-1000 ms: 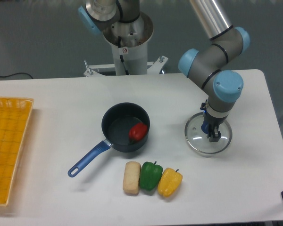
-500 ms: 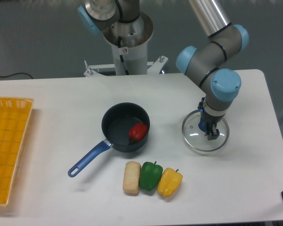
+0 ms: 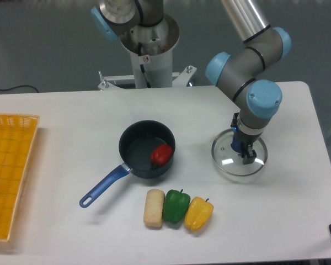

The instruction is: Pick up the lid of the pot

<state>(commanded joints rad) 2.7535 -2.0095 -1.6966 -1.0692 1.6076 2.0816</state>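
Observation:
My gripper [image 3: 241,146] reaches down from the upper right, its fingers at the blue knob in the middle of the pot lid. They appear shut on that knob, though its far side is hidden behind them. The round, see-through pot lid [image 3: 225,162] has a thin rim and lies right of the pan, below the arm. Whether its rim touches the table cannot be told from this view.
Left of the lid is a black pan [image 3: 133,153] with a blue handle, holding a red item [image 3: 161,154]. In front lie a tan block [image 3: 154,208], a green pepper [image 3: 176,206] and a yellow pepper [image 3: 198,214]. A yellow crate [image 3: 11,176] stands far left.
The lid and my gripper have shifted together slightly to the left, and the lid sits a little higher in the picture. The pan and vegetables have not moved.

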